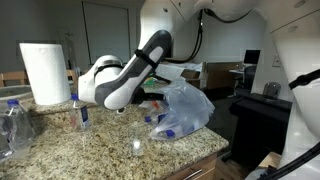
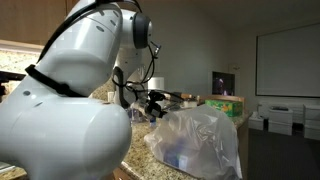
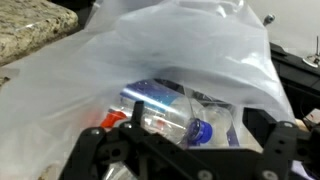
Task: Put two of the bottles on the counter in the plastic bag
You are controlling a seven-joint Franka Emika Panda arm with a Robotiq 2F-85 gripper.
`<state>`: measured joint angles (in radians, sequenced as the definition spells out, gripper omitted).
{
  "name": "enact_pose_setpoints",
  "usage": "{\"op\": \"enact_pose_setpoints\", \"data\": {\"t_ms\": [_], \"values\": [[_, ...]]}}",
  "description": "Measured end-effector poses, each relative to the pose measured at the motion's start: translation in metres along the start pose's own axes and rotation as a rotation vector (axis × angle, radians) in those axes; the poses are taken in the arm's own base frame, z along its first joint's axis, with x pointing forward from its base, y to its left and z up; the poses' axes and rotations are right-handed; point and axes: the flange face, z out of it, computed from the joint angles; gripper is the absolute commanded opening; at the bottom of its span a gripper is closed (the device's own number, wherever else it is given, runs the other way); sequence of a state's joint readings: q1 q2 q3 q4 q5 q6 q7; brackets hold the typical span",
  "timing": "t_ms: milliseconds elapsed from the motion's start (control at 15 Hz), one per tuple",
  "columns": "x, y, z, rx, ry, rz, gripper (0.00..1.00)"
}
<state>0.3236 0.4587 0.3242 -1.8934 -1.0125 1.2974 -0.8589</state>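
Observation:
The plastic bag (image 1: pixel 188 106) (image 2: pixel 203 140) (image 3: pixel 150 55) lies wrinkled on the granite counter (image 1: pixel 100 152). In the wrist view a small clear bottle (image 3: pixel 160 112) with a blue cap lies inside the bag, seen through its mouth. My gripper (image 3: pixel 197 128) hovers over that bottle, open, with the fingers (image 3: pixel 132 118) wide apart on either side and not touching it. In both exterior views the gripper (image 1: pixel 148 97) (image 2: pixel 152 103) sits at the bag's opening. Another small bottle (image 1: pixel 80 113) stands upright on the counter, away from the bag.
A tall paper towel roll (image 1: pixel 45 72) stands at the back of the counter. A few more small clear bottles stand together by the counter's end. The counter's front edge runs just before the bag. Office furniture and a screen stand beyond.

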Motion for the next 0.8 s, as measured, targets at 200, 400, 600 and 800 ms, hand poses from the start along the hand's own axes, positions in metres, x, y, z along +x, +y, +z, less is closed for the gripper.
{"op": "enact_pose_setpoints", "data": {"t_ms": [200,400,600,800], "values": [[-0.023,0.008,-0.022,0.060,0.160,0.038,1.00],[-0.047,0.014,-0.043,0.122,0.318,0.073,1.00],[-0.067,0.019,-0.058,0.194,0.459,0.107,1.00],[-0.078,0.024,-0.073,0.267,0.601,0.148,1.00]]}}
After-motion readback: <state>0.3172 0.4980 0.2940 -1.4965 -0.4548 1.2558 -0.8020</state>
